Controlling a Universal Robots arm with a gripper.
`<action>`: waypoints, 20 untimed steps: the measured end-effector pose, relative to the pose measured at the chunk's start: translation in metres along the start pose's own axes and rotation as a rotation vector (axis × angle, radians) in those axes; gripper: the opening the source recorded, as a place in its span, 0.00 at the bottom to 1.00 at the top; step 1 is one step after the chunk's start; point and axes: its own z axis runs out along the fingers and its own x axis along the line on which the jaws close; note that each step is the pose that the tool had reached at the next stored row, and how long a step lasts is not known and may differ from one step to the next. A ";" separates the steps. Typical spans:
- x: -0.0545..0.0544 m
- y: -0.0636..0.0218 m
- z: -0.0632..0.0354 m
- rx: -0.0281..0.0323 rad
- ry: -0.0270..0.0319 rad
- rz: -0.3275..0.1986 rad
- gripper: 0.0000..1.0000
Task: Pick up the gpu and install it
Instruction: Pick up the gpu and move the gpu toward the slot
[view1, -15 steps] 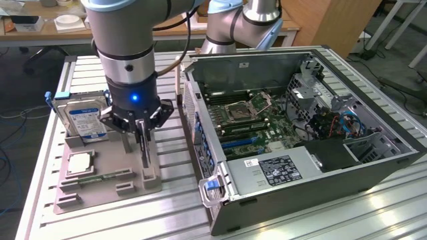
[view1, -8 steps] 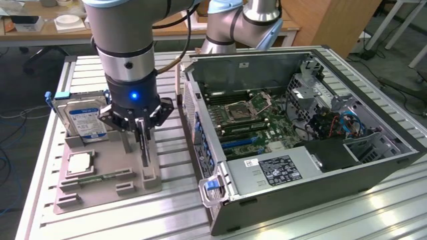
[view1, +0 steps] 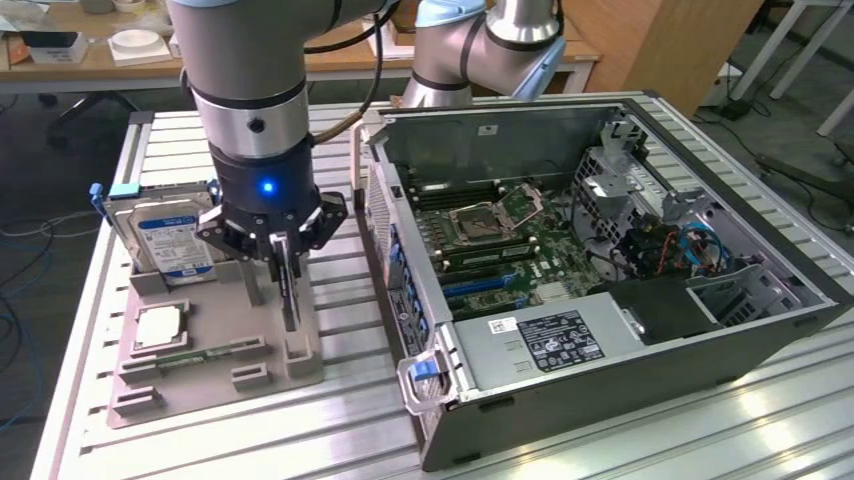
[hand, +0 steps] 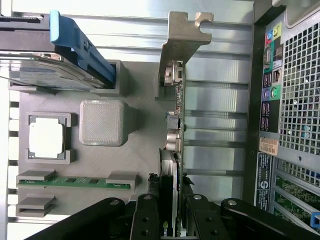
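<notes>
1. Location: the gpu (view1: 286, 290) stands on edge over the grey holder tray (view1: 200, 380), on the exterior view's left of the open computer case (view1: 601, 390). A hard drive (view1: 163, 235) and a processor (view1: 158, 325) sit in the same tray.
2. Claw: the gripper (view1: 280, 250) is directly above the card. In the wrist view its fingers (hand: 145, 220) press on both flat faces of the gpu (hand: 175, 125), so the gripper (hand: 172, 220) is clamped on it.
3. Seating: it cannot be told whether the card's lower edge is clear of the tray slot.
4. Handling, judged: the card looks light and stiff, but thin and fragile. Small components stand proud along its face, and the dark faces look smooth enough to slip in a weak grip.
5. Hold point, judged: the flat faces near the upper edge suit best, away from the pale metal bracket (hand: 182, 45) and the connector edge.
</notes>
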 end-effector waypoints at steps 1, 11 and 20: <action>0.000 0.0000 -0.0003 -0.0001 0.0000 0.000 0.27; 0.000 0.0002 -0.0037 -0.0005 0.0000 0.000 0.27; 0.000 0.0003 -0.0061 -0.0013 -0.0001 0.000 0.27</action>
